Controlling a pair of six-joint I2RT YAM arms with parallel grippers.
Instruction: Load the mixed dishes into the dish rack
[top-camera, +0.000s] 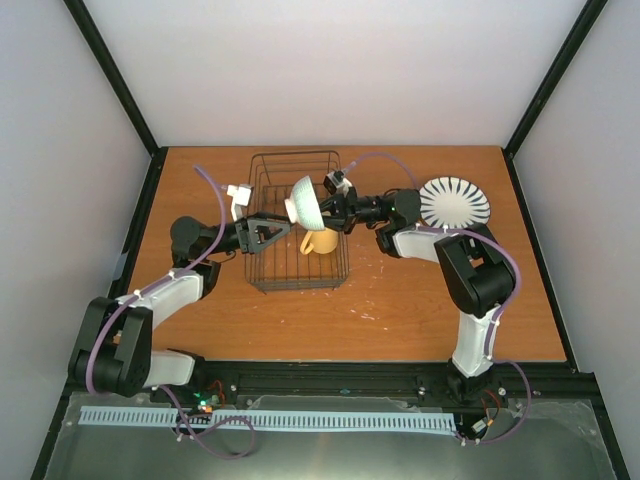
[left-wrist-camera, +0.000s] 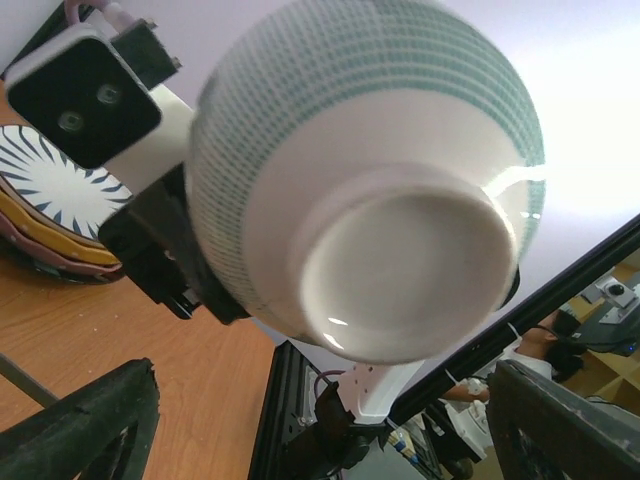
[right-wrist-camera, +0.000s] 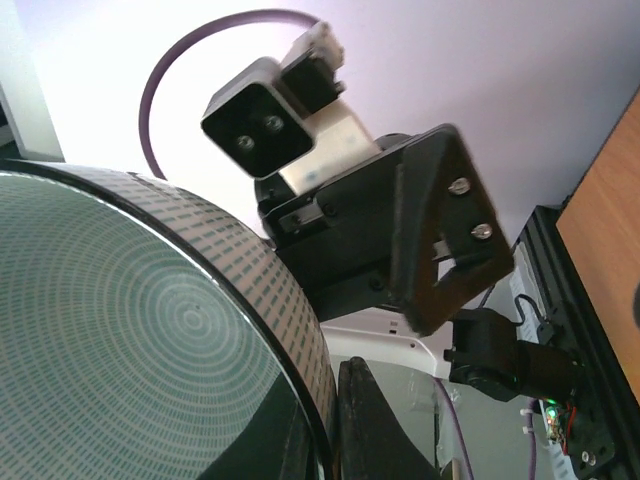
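Over table, bowl foot leftward

The overhead view is bright and evenly lit, with only faint, soft shadows on the worktop. In the left wrist view the bowl looms slightly soft, with a glare patch on its right rim against a washed-out background. The right wrist view is backlit, and its near edges blur.
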